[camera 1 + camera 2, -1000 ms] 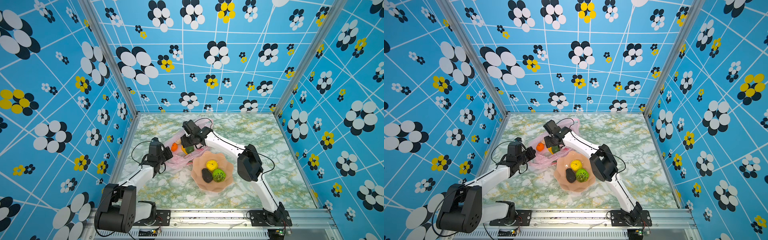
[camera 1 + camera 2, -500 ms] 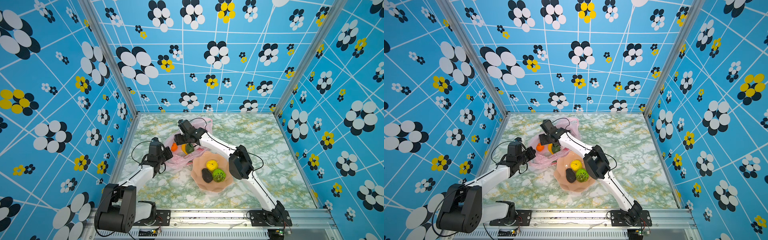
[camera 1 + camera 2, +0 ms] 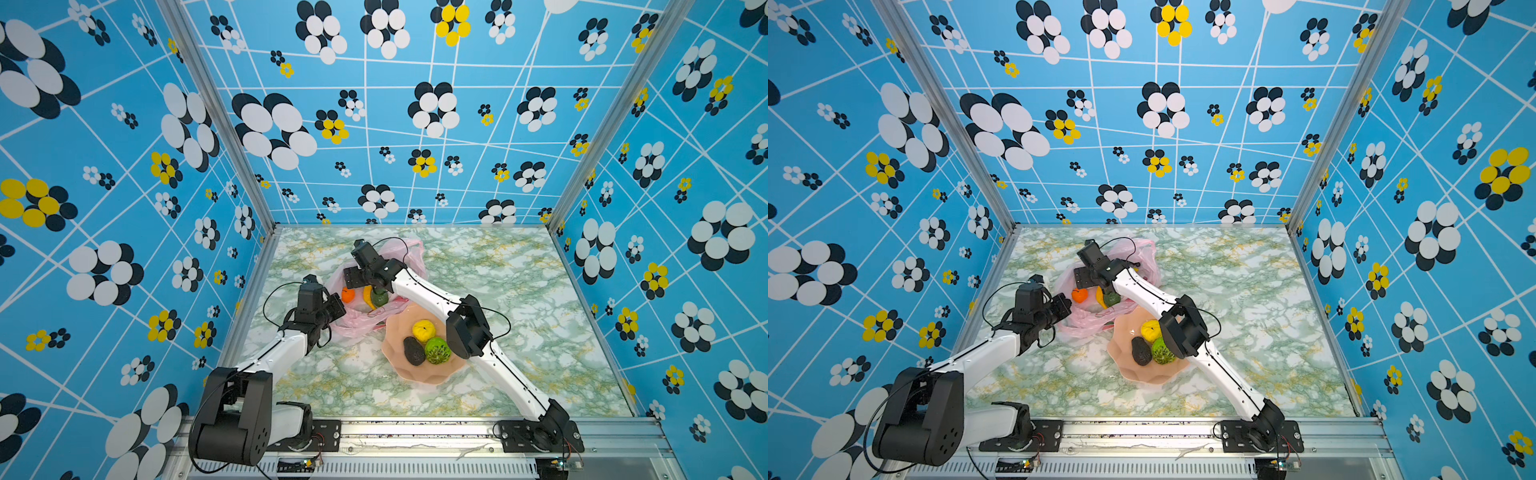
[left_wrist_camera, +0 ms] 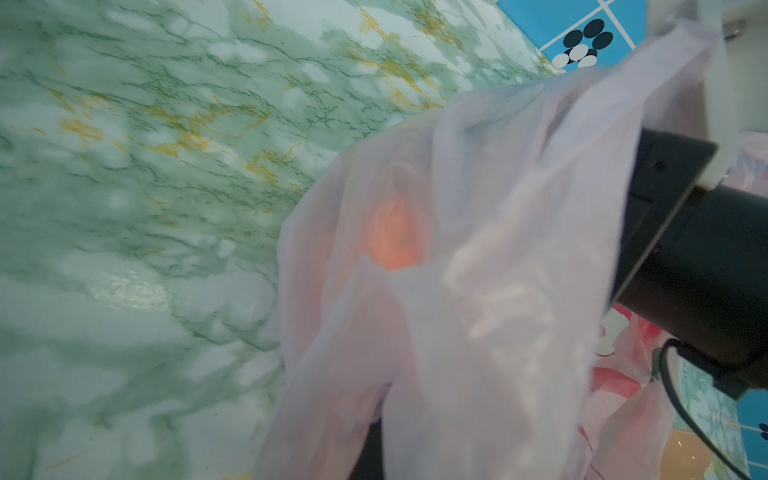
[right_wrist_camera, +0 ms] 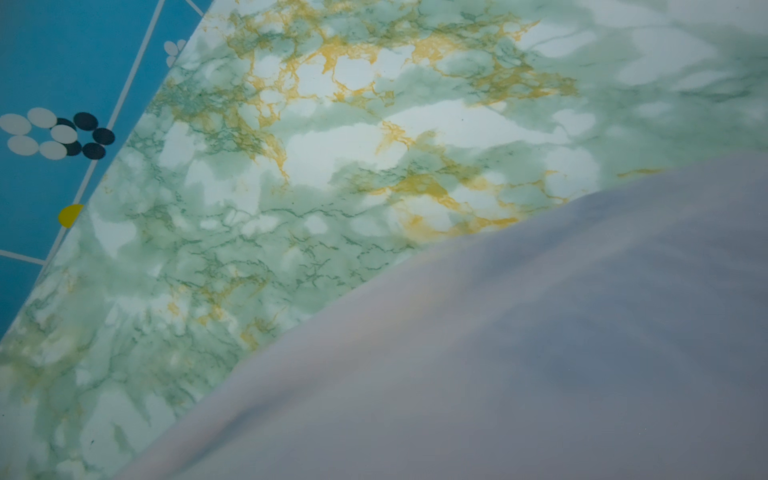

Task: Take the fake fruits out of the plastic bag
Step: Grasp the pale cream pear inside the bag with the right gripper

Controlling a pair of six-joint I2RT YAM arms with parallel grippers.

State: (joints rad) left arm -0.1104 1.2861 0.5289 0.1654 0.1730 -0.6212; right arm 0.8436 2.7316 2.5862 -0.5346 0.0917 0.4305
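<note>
Blue flowered walls (image 3: 415, 124) box in a marbled table (image 3: 519, 291), and most of it is bare beyond the right jaws. The bag (image 3: 361, 328) slumps between both sets of jaws. The left jaws are closed on its rim, propping the mouth open. The bowl (image 3: 432, 376) sits back along the right arm from its jaws and carries a yellow fruit (image 3: 424, 330), avocado (image 3: 414, 351) and spiky fruit (image 3: 437, 350).

The step in hand looks like reaching in for another. The right jaws hang in the mouth, just behind the orange. I cannot tell whether they are open. The orange (image 3: 348, 295) lies just beside the left jaws.

The next move calls for closing on one fruit without catching film, then lifting clear of the rim.
</note>
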